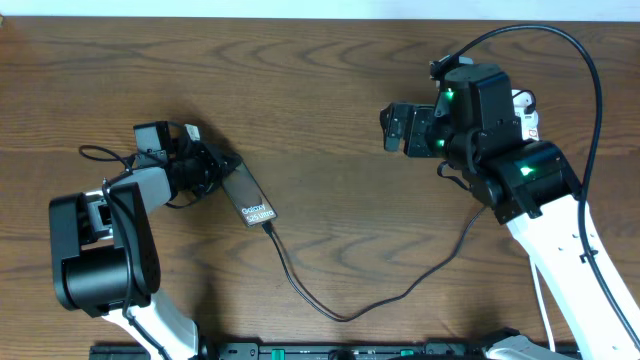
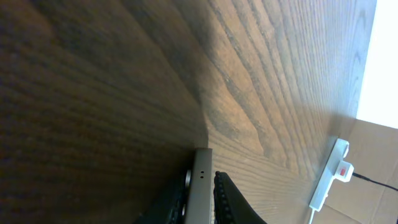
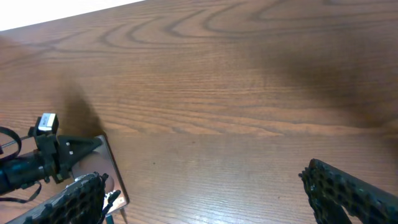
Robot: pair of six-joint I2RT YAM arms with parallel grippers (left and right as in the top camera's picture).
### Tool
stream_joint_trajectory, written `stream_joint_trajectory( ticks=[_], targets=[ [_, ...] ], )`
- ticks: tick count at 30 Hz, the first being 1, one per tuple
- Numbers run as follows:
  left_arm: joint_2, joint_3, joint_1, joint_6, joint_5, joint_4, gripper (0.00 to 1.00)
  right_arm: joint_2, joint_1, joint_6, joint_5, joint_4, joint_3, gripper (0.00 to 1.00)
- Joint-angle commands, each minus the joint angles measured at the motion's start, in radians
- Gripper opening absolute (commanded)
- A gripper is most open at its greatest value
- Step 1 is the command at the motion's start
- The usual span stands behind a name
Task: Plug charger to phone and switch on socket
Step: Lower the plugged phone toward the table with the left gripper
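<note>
The phone [image 1: 250, 198] lies tilted on the wooden table, its white "Galaxy S25 Ultra" text toward its lower end. My left gripper [image 1: 208, 165] is shut on the phone's upper end; the left wrist view shows the phone's edge [image 2: 202, 190] between the fingers [image 2: 204, 179]. The charger, a thin black cable [image 1: 345, 317], meets the phone's lower end and loops right toward the right arm. My right gripper [image 1: 389, 128] is open and empty, above bare table [image 3: 205, 193]. The phone [image 3: 102, 168] shows at its left. The socket [image 2: 333, 175], white with a red switch, is mostly hidden behind the right arm [image 1: 524, 108].
The wooden table top [image 1: 330, 90] runs to a pale wall at the back. The right arm's own thick black cable [image 1: 560, 40] arcs above it. A dark rail [image 1: 330, 352] lies along the front edge.
</note>
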Motion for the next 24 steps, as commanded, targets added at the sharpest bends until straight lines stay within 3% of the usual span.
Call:
stream_joint_trajectory(
  ticks=[1,3,6,9,15,20,24],
  targets=[
    [-0.013,0.011,-0.002,0.008,-0.044,-0.018,0.17,0.019,0.005,-0.013,-0.002,0.004,0.001,0.99],
    [-0.013,0.011,-0.002,0.008,-0.044,-0.018,0.17,0.023,0.005,-0.013,-0.002,0.004,0.001,0.99],
    [-0.013,0.011,-0.002,0.008,-0.044,-0.021,0.26,0.024,0.005,-0.013,-0.002,0.004,0.001,0.99],
    [-0.013,0.011,-0.002,0.008,-0.044,-0.032,0.43,0.024,0.005,-0.013,-0.002,0.010,0.001,0.99],
    [-0.013,0.011,-0.002,0.008,-0.044,-0.039,0.55,0.024,0.005,-0.013,-0.002,0.010,0.001,0.99],
    [-0.013,0.011,-0.002,0.007,-0.071,-0.081,0.78,0.024,0.005,-0.013,-0.002,0.010,0.001,0.99],
    [-0.013,0.011,-0.002,0.008,-0.127,-0.126,0.83,0.024,0.005,-0.014,-0.002,0.009,0.001,0.99]
  ],
)
